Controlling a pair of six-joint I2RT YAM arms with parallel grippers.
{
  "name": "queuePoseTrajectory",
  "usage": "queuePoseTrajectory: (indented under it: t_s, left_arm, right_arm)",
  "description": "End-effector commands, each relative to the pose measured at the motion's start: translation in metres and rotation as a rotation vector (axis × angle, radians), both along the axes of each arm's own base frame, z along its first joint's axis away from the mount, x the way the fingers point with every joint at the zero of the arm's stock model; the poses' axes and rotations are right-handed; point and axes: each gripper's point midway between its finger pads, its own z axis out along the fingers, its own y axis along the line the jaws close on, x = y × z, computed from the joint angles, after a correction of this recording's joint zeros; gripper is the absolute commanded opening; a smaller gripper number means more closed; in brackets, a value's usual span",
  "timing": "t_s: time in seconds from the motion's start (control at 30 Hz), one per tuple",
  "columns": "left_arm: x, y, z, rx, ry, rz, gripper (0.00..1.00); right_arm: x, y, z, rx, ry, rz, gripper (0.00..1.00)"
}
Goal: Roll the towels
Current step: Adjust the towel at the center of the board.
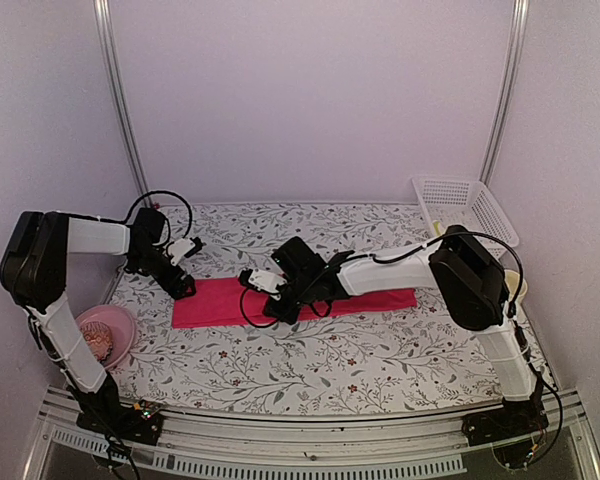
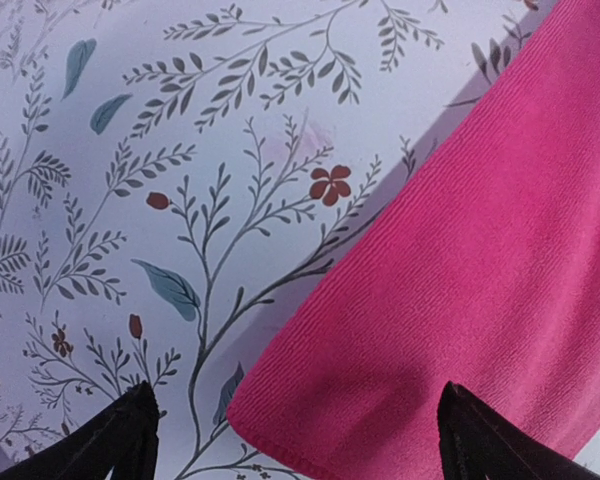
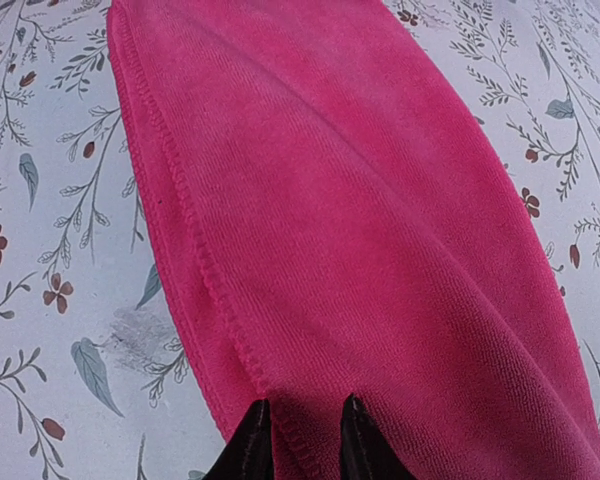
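The pink towel (image 1: 380, 302) lies as a flat, folded strip across the worktop (image 1: 310, 365), with no roll begun. The right fingers (image 3: 263, 448), nearly closed, sit at its hem, grip unclear. The left fingers (image 1: 183, 287) hover wide open and empty.

Besides a pink bowl holding a round patterned item and a white basket, I can see the pink towel (image 1: 208, 303). It is bright magenta, a soft ribbed cloth with a stitched hem along one long side. It lies folded into a long, narrow strip, not rolled at all, across the middle of the floral table cover (image 1: 280, 370), running left to right. Its left end is a soft rounded fold resting flat on the cover. Near the strip's middle the hemmed edge runs between the fingertips of my right gripper (image 3: 305, 403), which are still part open.
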Motion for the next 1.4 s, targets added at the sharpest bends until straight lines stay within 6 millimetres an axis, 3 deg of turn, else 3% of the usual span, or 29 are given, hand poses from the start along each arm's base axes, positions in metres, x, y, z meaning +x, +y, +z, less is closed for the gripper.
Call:
queuePoseTrajectory:
  t_s: [0.0,0.27,0.43,0.53,0.57,0.63,0.77,1.13,1.37]
  left_arm:
    - [0.002,-0.002,0.012,-0.022,-0.037,0.002,0.97]
    - [0.001,-0.003,0.013,-0.024,-0.039,0.000,0.97]
    - [0.000,-0.002,0.012,-0.021,-0.037,-0.001,0.97]
    - [0.001,-0.003,0.011,-0.019,-0.035,-0.003,0.97]
    - [0.000,-0.003,0.011,-0.018,-0.034,-0.002,0.97]
    - [0.001,-0.002,0.009,-0.012,-0.031,0.000,0.97]
    - [0.002,0.004,0.001,0.022,-0.021,0.017,0.97]
    - [0.013,0.031,-0.028,0.199,-0.026,0.086,0.97]
    - [0.015,0.042,-0.032,0.258,-0.036,0.104,0.97]
  right_arm:
    - [-0.002,0.003,-0.026,-0.034,0.017,-0.004,0.26]
    - [-0.003,0.003,-0.031,-0.040,0.032,-0.004,0.27]
    - [-0.004,0.004,-0.026,-0.030,0.036,-0.001,0.09]
    - [-0.004,0.006,-0.014,-0.012,0.034,0.001,0.04]
    - [-0.005,0.006,-0.014,-0.012,0.036,0.000,0.04]
    - [-0.003,0.008,0.011,0.024,0.016,0.000,0.04]
    - [-0.007,0.008,0.023,0.037,0.029,0.011,0.09]
    - [-0.014,0.007,0.023,0.032,0.057,0.026,0.11]
    - [-0.014,0.007,0.025,0.035,0.064,0.026,0.06]
